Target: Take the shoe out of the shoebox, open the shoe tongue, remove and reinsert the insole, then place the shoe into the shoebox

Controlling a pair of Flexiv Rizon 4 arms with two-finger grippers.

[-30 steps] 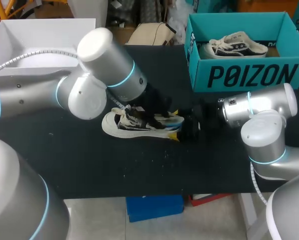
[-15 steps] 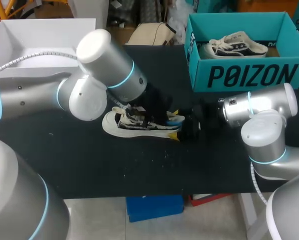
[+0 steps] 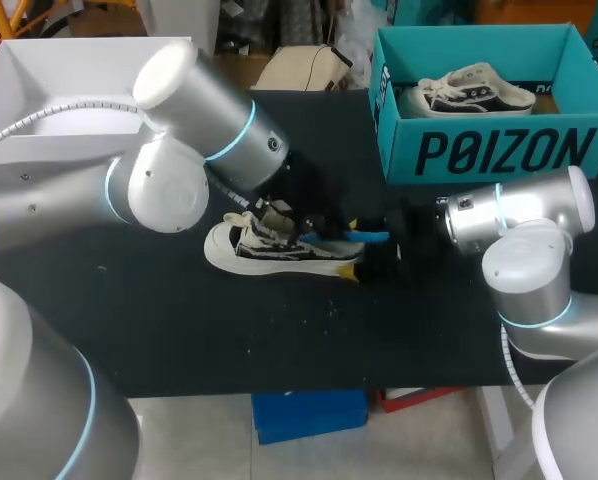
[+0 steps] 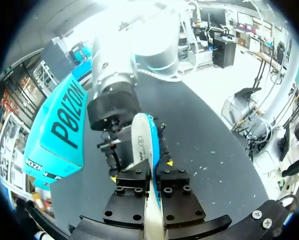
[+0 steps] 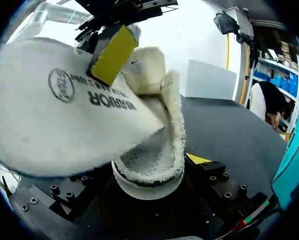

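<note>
Clamped on the insole (image 4: 141,145), the left tool (image 4: 152,175) has drawn it farther out of the sneaker (image 3: 244,250) (heel gripped by the right tool (image 3: 357,248)) on the desk (image 3: 179,330)

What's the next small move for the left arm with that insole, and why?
Probably raise the left gripper a little away from the shoe. Its fingers pinch the insole, which seems partly over the opening, while the right gripper holds the heel.
</note>
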